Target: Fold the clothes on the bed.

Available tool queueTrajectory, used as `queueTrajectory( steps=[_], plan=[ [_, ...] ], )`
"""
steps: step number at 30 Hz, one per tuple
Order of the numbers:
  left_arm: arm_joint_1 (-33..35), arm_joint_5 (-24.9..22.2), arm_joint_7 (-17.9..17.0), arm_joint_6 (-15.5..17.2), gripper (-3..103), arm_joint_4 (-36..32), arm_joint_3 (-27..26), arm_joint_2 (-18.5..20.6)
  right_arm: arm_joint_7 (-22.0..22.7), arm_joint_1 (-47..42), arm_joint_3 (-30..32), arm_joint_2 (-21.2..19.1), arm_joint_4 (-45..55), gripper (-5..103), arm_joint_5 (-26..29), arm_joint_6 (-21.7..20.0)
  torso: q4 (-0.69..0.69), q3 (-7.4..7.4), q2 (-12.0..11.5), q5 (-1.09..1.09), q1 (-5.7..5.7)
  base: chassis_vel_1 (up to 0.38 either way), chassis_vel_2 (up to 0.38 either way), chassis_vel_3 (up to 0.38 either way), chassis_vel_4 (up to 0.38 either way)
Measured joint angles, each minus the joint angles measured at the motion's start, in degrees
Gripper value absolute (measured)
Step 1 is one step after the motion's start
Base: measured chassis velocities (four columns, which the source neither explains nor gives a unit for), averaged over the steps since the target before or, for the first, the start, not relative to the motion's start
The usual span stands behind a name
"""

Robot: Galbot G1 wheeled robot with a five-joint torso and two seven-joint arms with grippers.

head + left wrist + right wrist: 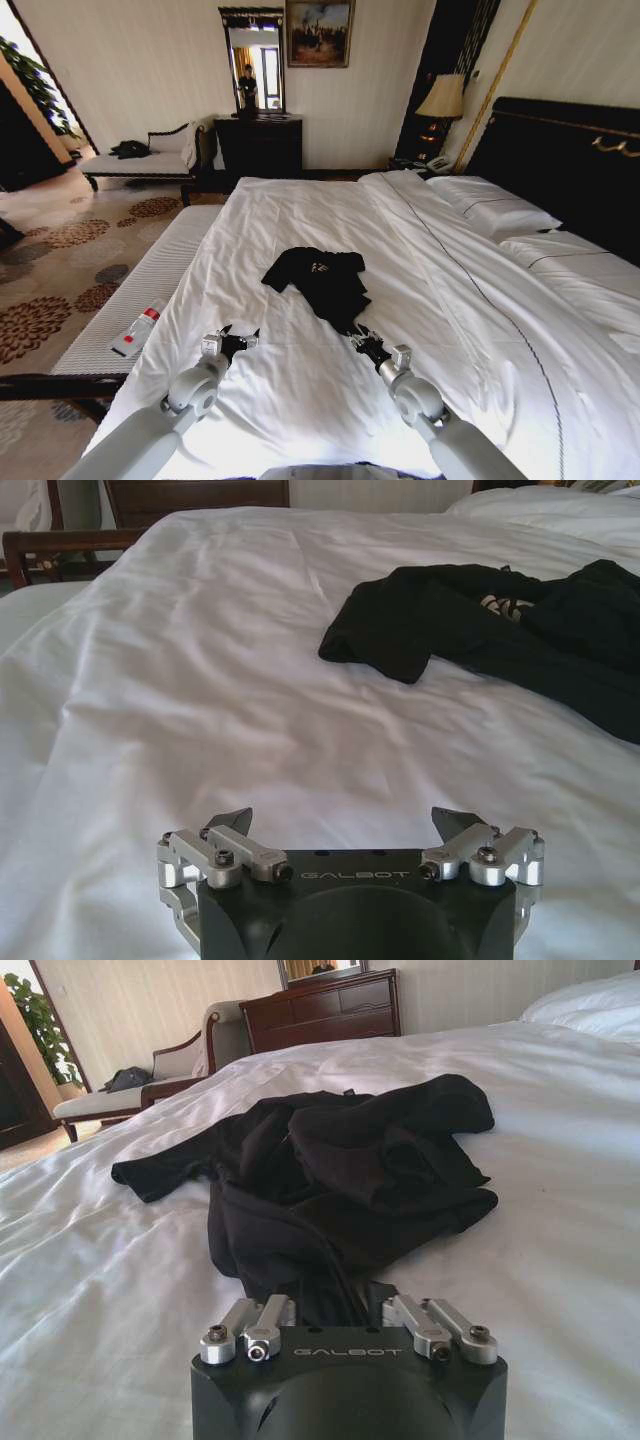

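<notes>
Crumpled black soft-fabric T-shirt [320, 279] mid white-sheeted double bed [300, 400]. Right gripper [357, 333] at near hem, closing on fabric; left gripper [236, 336] released, hovering left. Step: first grasp; next, likely spread flat.

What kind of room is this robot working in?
Most likely a hotel bedroom: a large bed with white sheets and pillows, a bedside lamp, and a dark dresser under a mirror. A black T-shirt lies crumpled on the bed.
</notes>
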Motion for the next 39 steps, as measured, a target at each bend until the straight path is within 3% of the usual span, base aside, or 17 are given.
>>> queueTrajectory(
  steps=[9,17,21,28,39],
  plan=[
    [1.0,0.1,-0.2,0.1,100,-0.3,-0.4,-0.3,0.0,-4.1,1.7,0.5,4.0,2,1.0,-0.1,0.00,0.00,0.0,0.00,0.00,0.000,0.000,0.000,0.000],
    [1.4,0.1,-0.3,0.1,100,-1.2,-0.7,-0.5,1.0,-7.8,3.7,0.7,8.2,0,2.3,-0.9,-0.01,0.00,0.0,0.01,0.00,0.000,0.000,0.000,0.000],
    [2.4,0.2,-0.4,0.2,100,-2.3,-1.2,-0.6,4.7,-12.3,5.6,0.7,16.4,0,9.4,-4.5,0.00,-0.01,0.0,0.00,0.00,0.000,0.000,0.000,0.000],
    [3.2,0.3,-0.4,0.3,100,-2.8,-1.5,-0.2,10.0,-19.7,1.8,2.5,24.4,0,14.3,-9.4,-0.01,-0.01,0.0,-0.01,-0.01,0.000,0.000,0.000,0.000],
    [2.5,-0.4,-0.5,0.7,100,-3.9,-1.2,1.2,8.5,-22.5,-5.5,4.0,23.3,0,7.7,-9.8,-0.01,-0.01,0.0,0.00,-0.01,0.000,0.000,0.000,0.000]
  ],
)
